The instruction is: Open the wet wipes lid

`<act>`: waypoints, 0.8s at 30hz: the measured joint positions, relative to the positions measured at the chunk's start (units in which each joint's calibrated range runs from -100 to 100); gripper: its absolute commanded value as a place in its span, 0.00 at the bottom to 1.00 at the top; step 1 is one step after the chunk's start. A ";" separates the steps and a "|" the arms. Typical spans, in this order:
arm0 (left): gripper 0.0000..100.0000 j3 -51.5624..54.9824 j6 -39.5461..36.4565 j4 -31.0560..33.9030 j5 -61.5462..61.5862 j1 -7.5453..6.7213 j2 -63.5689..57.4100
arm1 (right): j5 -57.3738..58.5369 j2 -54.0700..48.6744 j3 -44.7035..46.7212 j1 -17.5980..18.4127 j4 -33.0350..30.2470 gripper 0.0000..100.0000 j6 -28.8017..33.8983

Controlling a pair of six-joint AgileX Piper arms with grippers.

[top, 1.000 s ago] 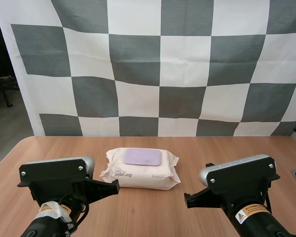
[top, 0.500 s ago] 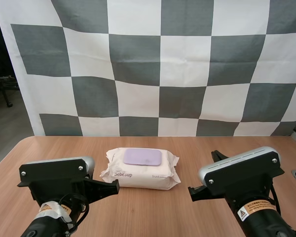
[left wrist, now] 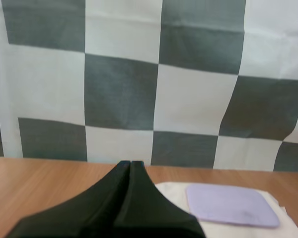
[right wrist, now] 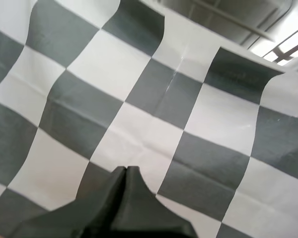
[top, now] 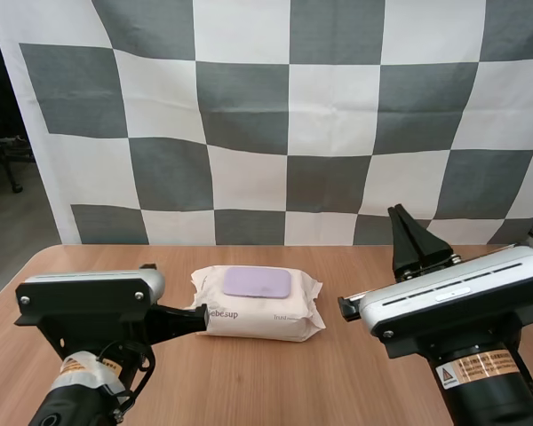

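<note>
Lilac lid [top: 256,282] faces up, closed — wipes pack [top: 249,312] lies lengthwise left-to-right; left claw [top: 202,316], right claw [top: 399,214] pinched together, empty.

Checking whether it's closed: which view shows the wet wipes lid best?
The high view: the whole purple lid lies flat on the pack, seen from above. The left wrist view catches it nearer but at a low angle, beside the left gripper. The right wrist view tilts upward, away from it.
</note>
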 measured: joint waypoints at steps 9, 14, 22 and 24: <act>0.00 0.00 -0.19 8.83 -23.75 0.00 0.00 | -23.78 0.00 0.00 0.00 0.11 0.00 0.10; 0.00 0.00 -0.42 17.36 -36.45 0.00 0.00 | -36.42 0.00 0.00 0.00 2.70 0.00 0.10; 0.00 0.00 0.50 21.25 -51.29 0.00 0.01 | -49.43 0.00 0.00 0.00 7.61 0.00 0.10; 0.00 0.00 0.50 21.25 -52.96 0.00 0.00 | -50.27 0.00 0.00 0.00 7.74 0.00 0.10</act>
